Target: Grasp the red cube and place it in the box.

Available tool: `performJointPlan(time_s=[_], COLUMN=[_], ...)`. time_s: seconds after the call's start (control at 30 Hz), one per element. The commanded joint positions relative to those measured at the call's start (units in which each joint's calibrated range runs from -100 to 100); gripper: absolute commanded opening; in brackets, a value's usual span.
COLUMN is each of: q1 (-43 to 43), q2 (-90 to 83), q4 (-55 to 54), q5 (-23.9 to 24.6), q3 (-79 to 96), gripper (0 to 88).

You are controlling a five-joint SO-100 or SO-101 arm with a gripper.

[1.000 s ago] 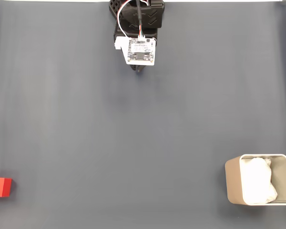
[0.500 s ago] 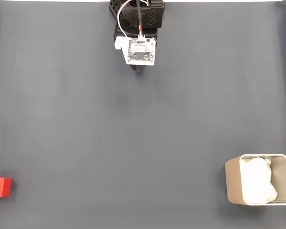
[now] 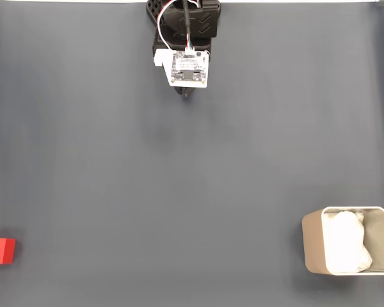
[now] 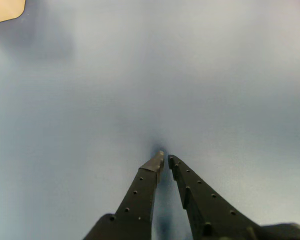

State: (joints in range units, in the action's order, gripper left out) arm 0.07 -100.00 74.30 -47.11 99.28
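Nothing has moved since the earlier frames, so you are looking at the same scene. At the far left of the fixed view your red cube [image 3: 0, 250] sits alone on the dark mat [image 3: 179, 192], by the lower edge. Top centre, the arm [image 3: 187, 45] is folded near its base, well apart from both. Your gripper [image 4: 165, 157] in the wrist view has its fingers nearly together, clenched on nothing. At the lower right stands the box [image 3: 312, 243], white lining inside.
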Motion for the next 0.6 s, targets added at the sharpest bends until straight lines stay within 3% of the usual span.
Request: performJointPlan(time_s=[0.0, 0.57], q1=[0.1, -0.3], q2=[0.1, 0.1], q4=[1.2, 0.2], q5=[-0.4, -2.2], q3=[0.5, 0.5], gripper=[0.1, 0.0])
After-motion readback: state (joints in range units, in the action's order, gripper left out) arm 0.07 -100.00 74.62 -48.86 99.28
